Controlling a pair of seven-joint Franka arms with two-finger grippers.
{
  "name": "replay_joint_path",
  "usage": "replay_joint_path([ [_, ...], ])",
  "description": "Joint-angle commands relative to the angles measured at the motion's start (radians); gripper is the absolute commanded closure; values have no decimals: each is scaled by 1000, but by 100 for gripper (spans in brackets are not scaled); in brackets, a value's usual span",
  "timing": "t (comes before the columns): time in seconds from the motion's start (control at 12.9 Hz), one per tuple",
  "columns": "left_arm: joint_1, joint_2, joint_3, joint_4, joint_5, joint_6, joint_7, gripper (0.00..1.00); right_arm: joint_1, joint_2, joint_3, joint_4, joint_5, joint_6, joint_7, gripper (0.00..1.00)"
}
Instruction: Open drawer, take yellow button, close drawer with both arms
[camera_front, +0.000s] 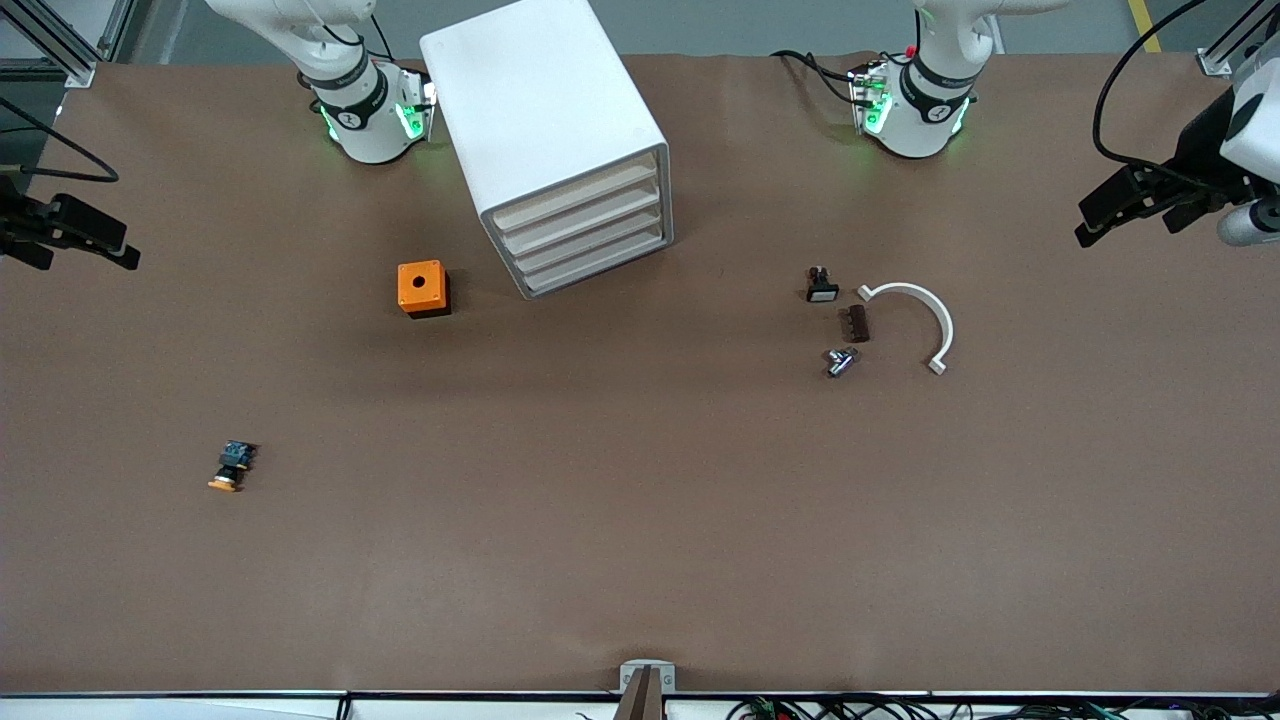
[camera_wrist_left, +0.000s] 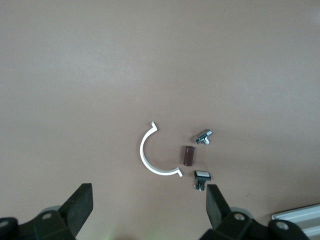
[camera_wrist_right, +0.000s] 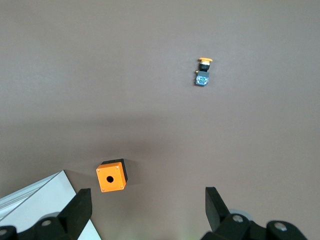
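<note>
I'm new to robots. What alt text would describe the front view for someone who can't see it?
A white four-drawer cabinet, all drawers shut, stands on a brown table between two robot bases. An orange-capped button lies out on the table; both grippers, left gripper and right gripper, hang open at the table's ends.

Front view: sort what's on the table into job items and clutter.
Job:
- drawer, top one of the white cabinet, shut
- button, on the table near the right arm's end

Clutter:
- orange cube
- white curved clip
- black part with a white face
- brown block
- metal fitting
</note>
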Motion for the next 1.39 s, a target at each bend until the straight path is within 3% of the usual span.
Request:
replay_joint_path([
  [0.0, 4, -74, -7, -79, 26, 9, 23, 0, 0, -80, -1, -115, 9, 52, 16, 0],
  [0.23, 7, -73, -3, -75, 42, 10, 32, 0, -2, -134, -1, -192, 3, 106, 10, 0],
  [0.54, 6, -61, -7, -64, 89, 22, 49, 0, 3, -134, 2, -190, -31, 120, -3, 0],
  [1.31, 9, -53, 0, -29, 26, -36, 54, 0, -2, -134, -1, -189, -31, 144, -49, 0],
])
